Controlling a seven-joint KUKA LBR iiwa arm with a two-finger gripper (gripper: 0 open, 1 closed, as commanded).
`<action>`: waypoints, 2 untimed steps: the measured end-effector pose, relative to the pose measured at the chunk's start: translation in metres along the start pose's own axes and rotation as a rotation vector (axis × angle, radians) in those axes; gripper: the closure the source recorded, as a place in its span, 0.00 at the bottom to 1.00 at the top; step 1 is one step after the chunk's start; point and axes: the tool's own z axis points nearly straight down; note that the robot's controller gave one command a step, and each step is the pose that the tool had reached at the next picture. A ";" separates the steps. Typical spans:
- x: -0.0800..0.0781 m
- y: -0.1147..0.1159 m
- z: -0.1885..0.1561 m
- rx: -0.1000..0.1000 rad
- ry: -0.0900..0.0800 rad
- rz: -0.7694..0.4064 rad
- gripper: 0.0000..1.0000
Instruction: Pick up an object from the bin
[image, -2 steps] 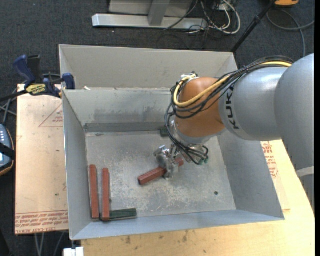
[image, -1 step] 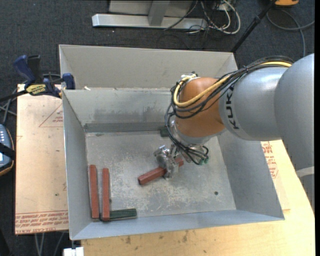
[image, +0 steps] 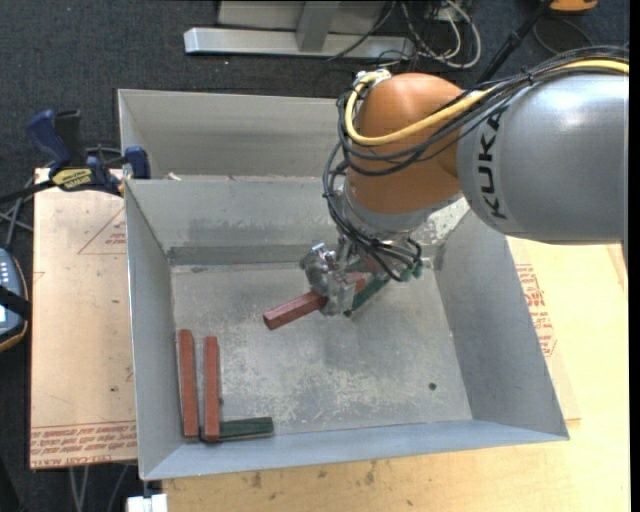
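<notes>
Grips the right end of a reddish-brown bar (image: 293, 312) in the gripper (image: 335, 287), clenched tight, near the middle of the bin (image: 390, 385) and slightly toward the far wall. Holds it well off-centre, with the long part jutting left and near, so likely to pivot or slip out under its own weight on lifting; might also knock the left wall if swung that way. Cannot tell whether raised clear of the floor or touching it at the free end. Hard to make out the grasp itself beneath the orange wrist cover (image: 405, 140) and its cables; unclear too whether the green piece (image: 372, 289) just right of the grasp belongs to the bin or the robot. Leaves two more reddish bars (image: 198, 386) and a dark green bar (image: 246, 428) lying in the near left corner, close together.
</notes>
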 end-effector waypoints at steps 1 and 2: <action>0.000 0.000 0.000 0.000 0.000 0.000 1.00; -0.006 0.004 0.011 0.002 -0.001 -0.115 1.00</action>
